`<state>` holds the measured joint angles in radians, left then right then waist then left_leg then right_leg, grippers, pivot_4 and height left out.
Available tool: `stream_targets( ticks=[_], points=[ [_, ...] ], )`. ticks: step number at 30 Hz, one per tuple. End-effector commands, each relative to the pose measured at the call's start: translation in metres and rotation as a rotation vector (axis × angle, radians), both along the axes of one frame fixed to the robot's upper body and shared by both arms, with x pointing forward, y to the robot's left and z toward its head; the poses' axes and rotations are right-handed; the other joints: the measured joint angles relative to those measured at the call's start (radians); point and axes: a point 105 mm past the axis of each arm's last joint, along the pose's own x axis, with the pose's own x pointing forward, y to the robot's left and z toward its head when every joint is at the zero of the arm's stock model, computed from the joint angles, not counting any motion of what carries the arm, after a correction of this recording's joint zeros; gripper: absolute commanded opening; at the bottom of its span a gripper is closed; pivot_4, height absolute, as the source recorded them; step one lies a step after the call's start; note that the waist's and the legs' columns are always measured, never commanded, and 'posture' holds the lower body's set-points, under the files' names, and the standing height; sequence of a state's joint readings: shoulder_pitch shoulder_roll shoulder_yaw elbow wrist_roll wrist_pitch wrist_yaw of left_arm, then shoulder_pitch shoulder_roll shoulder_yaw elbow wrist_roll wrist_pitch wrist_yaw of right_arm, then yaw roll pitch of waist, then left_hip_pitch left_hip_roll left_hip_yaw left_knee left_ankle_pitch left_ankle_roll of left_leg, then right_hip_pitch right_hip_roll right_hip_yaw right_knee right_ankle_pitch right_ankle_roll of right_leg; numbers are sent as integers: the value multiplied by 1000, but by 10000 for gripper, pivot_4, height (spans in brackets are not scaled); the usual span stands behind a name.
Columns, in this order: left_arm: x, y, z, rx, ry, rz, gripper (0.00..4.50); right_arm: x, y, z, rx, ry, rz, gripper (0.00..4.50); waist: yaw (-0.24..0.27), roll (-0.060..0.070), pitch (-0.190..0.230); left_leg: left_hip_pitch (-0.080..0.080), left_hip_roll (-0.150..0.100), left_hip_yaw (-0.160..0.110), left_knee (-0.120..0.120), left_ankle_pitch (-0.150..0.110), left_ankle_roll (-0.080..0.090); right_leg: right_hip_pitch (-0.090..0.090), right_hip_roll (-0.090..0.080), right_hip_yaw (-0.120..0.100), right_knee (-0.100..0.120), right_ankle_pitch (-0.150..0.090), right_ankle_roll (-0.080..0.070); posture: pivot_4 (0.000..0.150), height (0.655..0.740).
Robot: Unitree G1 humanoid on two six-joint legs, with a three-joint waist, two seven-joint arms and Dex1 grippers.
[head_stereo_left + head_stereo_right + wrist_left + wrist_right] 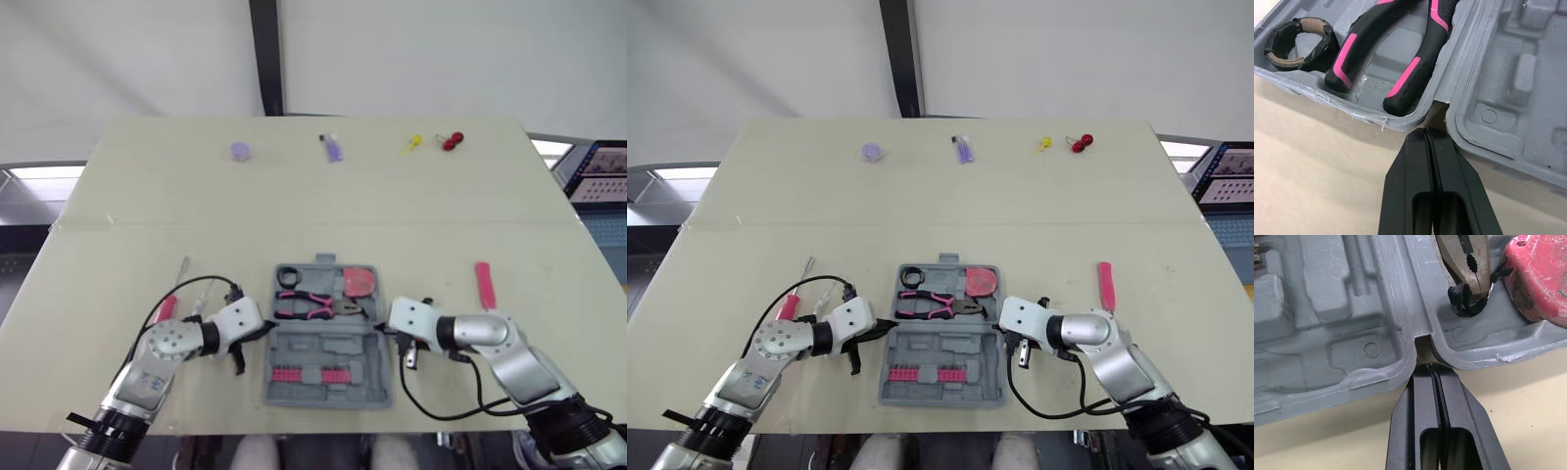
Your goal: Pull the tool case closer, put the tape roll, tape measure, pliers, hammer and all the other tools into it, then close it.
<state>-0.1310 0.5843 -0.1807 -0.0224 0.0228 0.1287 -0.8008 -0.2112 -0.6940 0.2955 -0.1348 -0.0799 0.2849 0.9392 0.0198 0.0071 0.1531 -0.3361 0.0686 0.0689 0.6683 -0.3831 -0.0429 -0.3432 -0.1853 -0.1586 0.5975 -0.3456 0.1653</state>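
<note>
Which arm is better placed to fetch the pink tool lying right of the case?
Right, probably: the pink tool lies just beyond the right gripper, while the left gripper sits across the tool case from it.

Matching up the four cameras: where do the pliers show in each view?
Left eye view: pliers in the tool case's far half, centred.
Right eye view: same place.
Left wrist view: pink-black handles, beyond the left gripper.
Right wrist view: metal nose, beside the tape measure.
Shared landmark: the case's hinge.
</note>
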Motion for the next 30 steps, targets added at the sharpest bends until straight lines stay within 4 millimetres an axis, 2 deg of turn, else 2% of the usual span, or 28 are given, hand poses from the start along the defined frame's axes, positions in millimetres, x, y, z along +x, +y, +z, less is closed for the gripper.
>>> stream_targets(
  ticks=[1, 14, 20, 30],
  points=[
    [-6, -4, 0, -11, 10, -23, 0, -1, 4, 0, 12, -2, 11, 494, 0, 0, 0, 0, 0, 0, 0, 0, 0, 0, 0, 0, 0, 0, 0, 1500, 7400],
    [-12, -4, -2, -9, 42, -32, 0, -1, 6, -1, 15, 2, 15, 494, -2, 0, 0, 0, 0, 0, 0, 0, 0, 0, 0, 0, 0, 0, 0, 1500, 7400],
    [-4, 1, 2, 6, -3, -1, 0, -1, 7, -1, 16, 2, 22, 494, -2, 0, 0, 0, 0, 0, 0, 0, 0, 0, 0, 0, 0, 0, 0, 1500, 7400],
    [0, -1, 3, 3, -11, -8, 0, -2, 8, -2, 15, 5, 23, 494, -2, 0, 0, 0, 0, 0, 0, 0, 0, 0, 0, 0, 0, 0, 0, 1500, 7400]
  ],
)
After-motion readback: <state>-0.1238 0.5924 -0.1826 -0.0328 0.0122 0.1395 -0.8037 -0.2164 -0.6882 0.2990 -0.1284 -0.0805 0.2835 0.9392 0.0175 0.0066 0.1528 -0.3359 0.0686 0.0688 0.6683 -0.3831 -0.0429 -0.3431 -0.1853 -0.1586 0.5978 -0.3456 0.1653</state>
